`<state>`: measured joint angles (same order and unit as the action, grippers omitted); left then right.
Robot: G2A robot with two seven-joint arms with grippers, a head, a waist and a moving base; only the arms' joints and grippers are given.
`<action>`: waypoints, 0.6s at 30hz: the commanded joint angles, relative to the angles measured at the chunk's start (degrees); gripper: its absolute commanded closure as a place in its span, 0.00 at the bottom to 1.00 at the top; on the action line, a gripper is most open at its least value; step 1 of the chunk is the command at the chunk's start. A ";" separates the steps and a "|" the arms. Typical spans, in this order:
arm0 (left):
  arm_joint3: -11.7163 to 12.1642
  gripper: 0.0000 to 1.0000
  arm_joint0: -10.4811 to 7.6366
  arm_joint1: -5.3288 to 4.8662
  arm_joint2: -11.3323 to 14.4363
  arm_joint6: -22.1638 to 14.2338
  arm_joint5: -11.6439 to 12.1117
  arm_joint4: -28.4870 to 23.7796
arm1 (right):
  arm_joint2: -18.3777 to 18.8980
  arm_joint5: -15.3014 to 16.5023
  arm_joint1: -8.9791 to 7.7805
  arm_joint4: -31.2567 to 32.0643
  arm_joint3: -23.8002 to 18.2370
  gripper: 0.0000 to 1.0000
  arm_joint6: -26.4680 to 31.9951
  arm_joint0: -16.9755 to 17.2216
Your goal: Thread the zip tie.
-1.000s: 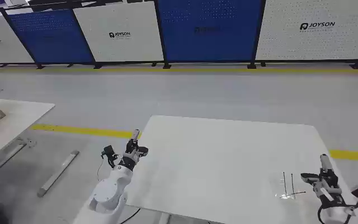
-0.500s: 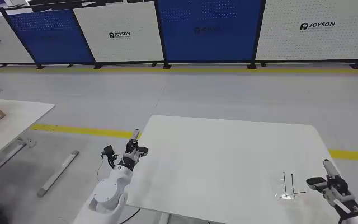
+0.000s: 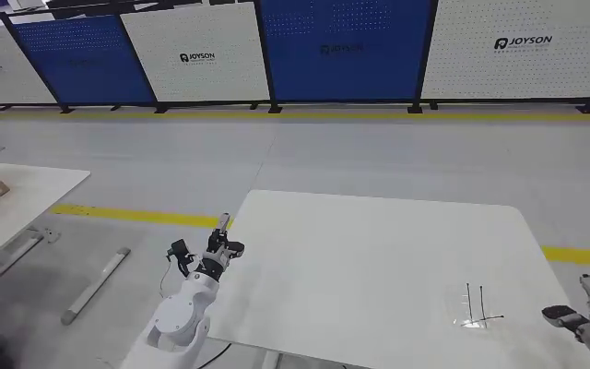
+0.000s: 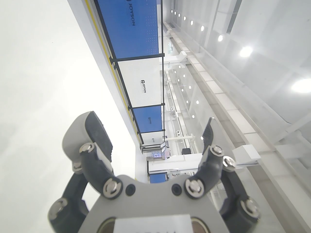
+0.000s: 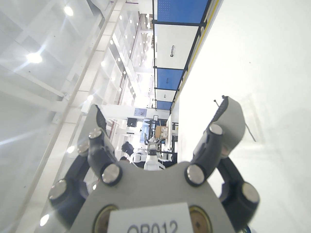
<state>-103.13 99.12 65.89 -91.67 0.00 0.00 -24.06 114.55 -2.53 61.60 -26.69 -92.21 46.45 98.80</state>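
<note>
Two grippers are found with their jaws spread wide and nothing held between them. The right gripper (image 5: 161,109) is placed off the near right corner of the table (image 3: 369,267), beyond its edge. A thin dark strip, taken to be one of the zip ties (image 3: 476,305), is glimpsed past one fingertip in its wrist view.

The left gripper (image 4: 153,127) is held at the table's left edge, well apart from the ties, with bare tabletop beside it.

In the top view the ties are laid flat near the right front corner. Two strips run side by side and a third is crossed under them, on what may be a clear film; that cannot be told for certain.

A second ago the right gripper was stationed just beside the ties. It has since been drawn back and outward in two stages, until little of it is left at the frame's corner. The ties have not been shifted, and the left arm has been kept in place.

The retreat was made empty-handed, so no tie is judged to be picked up and threading is not yet begun. A fresh approach will likely be needed.
</note>
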 commanded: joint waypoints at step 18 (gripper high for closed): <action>0.00 0.00 0.00 0.00 0.00 0.00 0.00 0.00 | -4.79 -1.62 -0.54 8.13 3.82 0.00 1.54 -3.13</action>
<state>-103.13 99.12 65.89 -91.67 0.00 0.00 -24.06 109.76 -5.09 61.08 -18.71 -87.88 47.68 95.61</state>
